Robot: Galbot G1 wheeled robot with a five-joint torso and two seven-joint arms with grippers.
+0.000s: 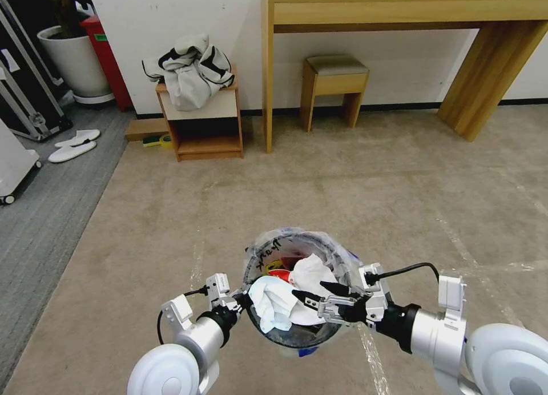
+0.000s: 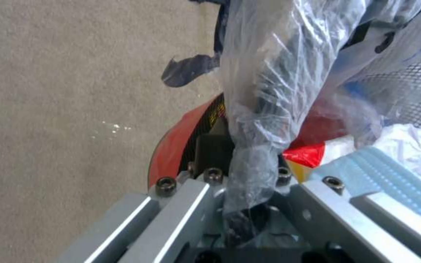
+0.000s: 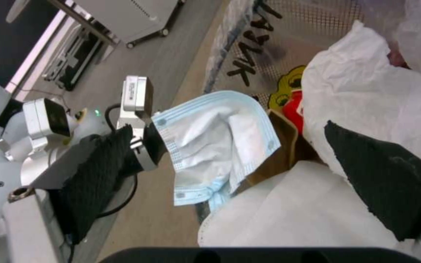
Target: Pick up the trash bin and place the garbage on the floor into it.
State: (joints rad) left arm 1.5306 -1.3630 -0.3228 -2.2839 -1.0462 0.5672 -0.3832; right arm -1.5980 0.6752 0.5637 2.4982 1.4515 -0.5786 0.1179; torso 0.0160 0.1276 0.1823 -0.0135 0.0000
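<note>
Low in the centre of the head view, the trash bin (image 1: 297, 286) hangs light and thin-walled from the left gripper (image 1: 242, 299), jaws clamped on its slippery bag-wrapped rim, while the right gripper (image 1: 315, 293), jaws apart, hovers over soft crumpled garbage (image 1: 308, 272).

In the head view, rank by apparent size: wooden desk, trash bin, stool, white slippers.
1. wooden desk
2. trash bin, though nearness to the camera enlarges it
3. stool
4. white slippers
</note>
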